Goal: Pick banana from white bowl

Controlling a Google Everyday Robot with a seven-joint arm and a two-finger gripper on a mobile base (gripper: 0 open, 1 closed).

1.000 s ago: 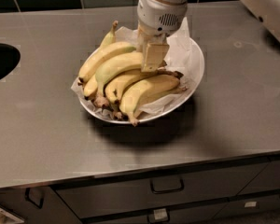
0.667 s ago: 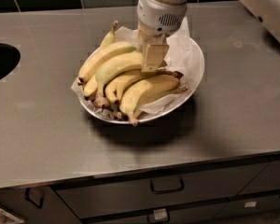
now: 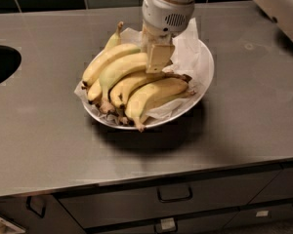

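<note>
Change: the arm has shifted slightly since a second ago; fruit and bowl sit as they did.
Gripper: the gripper [image 3: 158, 68] hangs from its white wrist at upper centre of the frame, tip down on the bunch, at the right end of the banana.
Grip state: shut; one flat tan plate faces the camera.
Banana: the banana [image 3: 119, 71], greenish-yellow, lies second from the back of the row, curving from lower left up to the gripper.
Other bananas [image 3: 156, 94]: yellow, packed beside it, stems toward lower left.
White bowl: the white bowl [image 3: 211, 69], lined with crumpled paper [image 3: 188, 48], holds them all at frame centre.
Surface: the grey metal surface [image 3: 49, 145] carries the bowl; a dark round opening [image 3: 0, 65] is at the left edge.
Drawers [image 3: 175, 195]: along the bottom.
</note>
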